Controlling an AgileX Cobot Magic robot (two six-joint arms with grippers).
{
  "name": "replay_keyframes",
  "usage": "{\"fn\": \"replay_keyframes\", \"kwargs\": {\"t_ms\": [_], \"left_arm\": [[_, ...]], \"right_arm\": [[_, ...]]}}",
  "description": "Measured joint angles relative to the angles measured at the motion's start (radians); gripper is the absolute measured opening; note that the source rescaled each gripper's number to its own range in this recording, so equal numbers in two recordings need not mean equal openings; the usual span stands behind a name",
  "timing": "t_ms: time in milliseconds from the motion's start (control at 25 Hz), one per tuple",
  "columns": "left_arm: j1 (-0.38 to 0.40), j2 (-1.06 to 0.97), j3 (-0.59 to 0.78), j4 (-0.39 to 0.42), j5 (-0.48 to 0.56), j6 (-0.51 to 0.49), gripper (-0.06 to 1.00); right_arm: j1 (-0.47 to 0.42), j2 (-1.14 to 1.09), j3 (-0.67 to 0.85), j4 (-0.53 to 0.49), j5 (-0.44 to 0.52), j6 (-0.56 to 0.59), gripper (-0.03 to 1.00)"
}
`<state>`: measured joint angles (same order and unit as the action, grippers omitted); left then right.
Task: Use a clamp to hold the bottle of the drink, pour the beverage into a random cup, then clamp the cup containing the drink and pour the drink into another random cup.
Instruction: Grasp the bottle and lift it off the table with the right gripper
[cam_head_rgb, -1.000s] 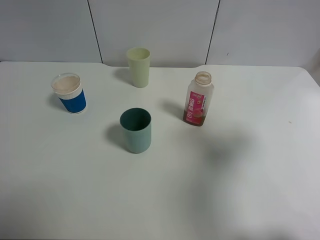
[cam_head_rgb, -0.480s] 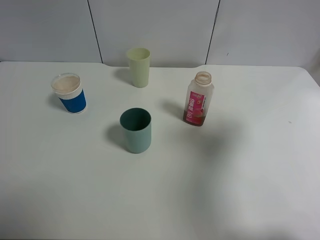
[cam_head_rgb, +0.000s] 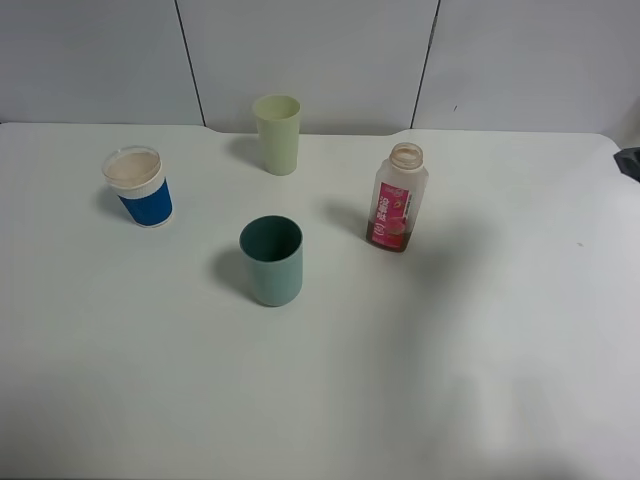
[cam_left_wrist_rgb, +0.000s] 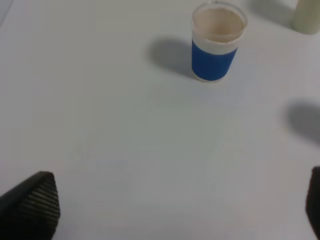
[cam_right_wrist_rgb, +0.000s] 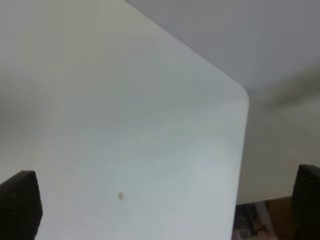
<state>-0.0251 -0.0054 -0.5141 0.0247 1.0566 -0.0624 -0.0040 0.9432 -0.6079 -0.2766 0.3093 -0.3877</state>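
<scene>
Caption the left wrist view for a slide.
Open left gripper above the white table, blue-banded cup standing upright beyond it.

Pale yellow-green cup (cam_head_rgb: 277, 133): upright, open end up, on the far side of the white table (cam_head_rgb: 450, 380), slightly left of centre. Small brown speck (cam_head_rgb: 579, 244) on the tabletop, right side. Grey panelled wall (cam_head_rgb: 310, 50) behind the far edge, with two dark seams.

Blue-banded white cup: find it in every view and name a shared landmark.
Exterior high: blue-banded cup on the left of the table.
Left wrist: the cup stands upright, in view.
Right wrist: not in it.
Landmark: the pale yellow-green cup, whose base shows in the left wrist view.
</scene>
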Motion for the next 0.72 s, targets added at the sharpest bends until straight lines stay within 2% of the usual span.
{"fn": "replay_keyframes", "kwargs": {"t_ms": [360,720], "left_arm": [[0.000,0.000,0.000,0.000,0.000,0.000,1.00],[0.000,0.000,0.000,0.000,0.000,0.000,1.00]], "right_arm": [[0.000,0.193,0.000,0.000,-0.220,0.000,1.00],[0.000,0.348,0.000,-0.003,-0.285,0.000,1.00]]}}
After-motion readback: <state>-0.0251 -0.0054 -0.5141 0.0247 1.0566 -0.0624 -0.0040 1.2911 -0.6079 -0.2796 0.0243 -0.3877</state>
